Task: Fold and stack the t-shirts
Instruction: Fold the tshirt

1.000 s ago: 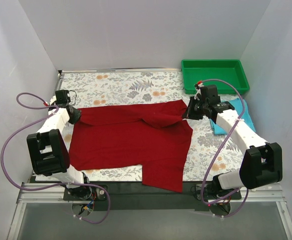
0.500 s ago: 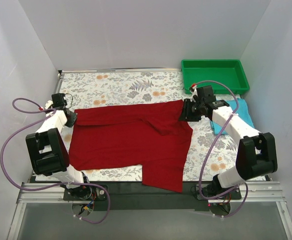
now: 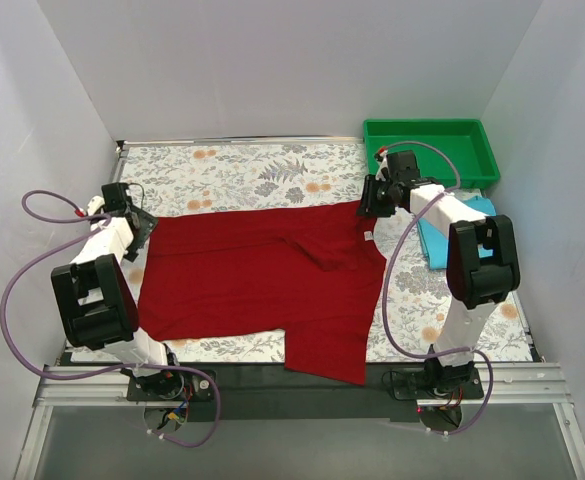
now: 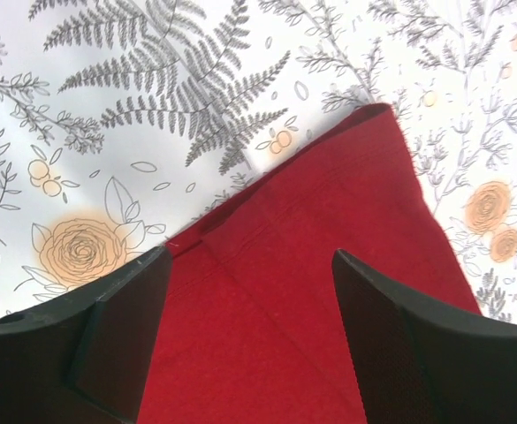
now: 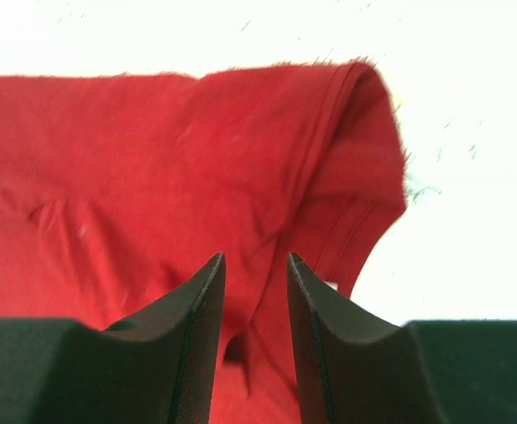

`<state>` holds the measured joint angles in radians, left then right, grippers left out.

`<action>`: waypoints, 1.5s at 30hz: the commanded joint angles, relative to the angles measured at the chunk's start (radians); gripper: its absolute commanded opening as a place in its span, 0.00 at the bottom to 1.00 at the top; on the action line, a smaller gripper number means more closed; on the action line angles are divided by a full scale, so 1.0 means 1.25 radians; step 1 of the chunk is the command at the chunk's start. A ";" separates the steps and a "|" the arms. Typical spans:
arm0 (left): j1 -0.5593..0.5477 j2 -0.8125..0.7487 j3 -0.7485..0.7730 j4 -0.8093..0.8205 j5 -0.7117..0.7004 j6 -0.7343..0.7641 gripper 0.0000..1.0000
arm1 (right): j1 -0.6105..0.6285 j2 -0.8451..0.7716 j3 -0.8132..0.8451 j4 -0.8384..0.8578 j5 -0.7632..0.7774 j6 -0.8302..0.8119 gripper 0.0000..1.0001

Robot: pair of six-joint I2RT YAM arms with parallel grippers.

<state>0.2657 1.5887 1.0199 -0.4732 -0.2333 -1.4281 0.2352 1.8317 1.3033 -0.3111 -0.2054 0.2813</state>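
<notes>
Draping floral tablecloth (image 3: 242,170), dark red shirt (image 3: 262,280)

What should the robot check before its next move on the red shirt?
1. Is the left gripper open over a corner of the dark red cloth t-shirt? Ok.
2. Is the right gripper holding cloth? No; its fingers stand partly open.
3. Is the red shirt lying flat? Not ok; it is creased near the right gripper.
4. Is the small folded light blue t-shirt apart from the red one? Ok.
</notes>
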 commanded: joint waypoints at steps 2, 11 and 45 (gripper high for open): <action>-0.015 -0.025 0.036 0.003 -0.007 0.022 0.68 | -0.008 0.045 0.062 0.059 -0.015 -0.003 0.34; -0.080 0.099 0.087 0.019 0.003 0.038 0.45 | -0.015 0.123 0.097 0.086 -0.018 0.018 0.31; -0.070 0.210 0.023 0.061 -0.026 0.028 0.41 | -0.099 0.198 0.164 0.113 0.037 0.024 0.01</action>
<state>0.1616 1.8065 1.0882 -0.3672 -0.2340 -1.3914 0.1532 2.1178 1.4757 -0.1993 -0.2047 0.3359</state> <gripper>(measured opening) 0.412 0.019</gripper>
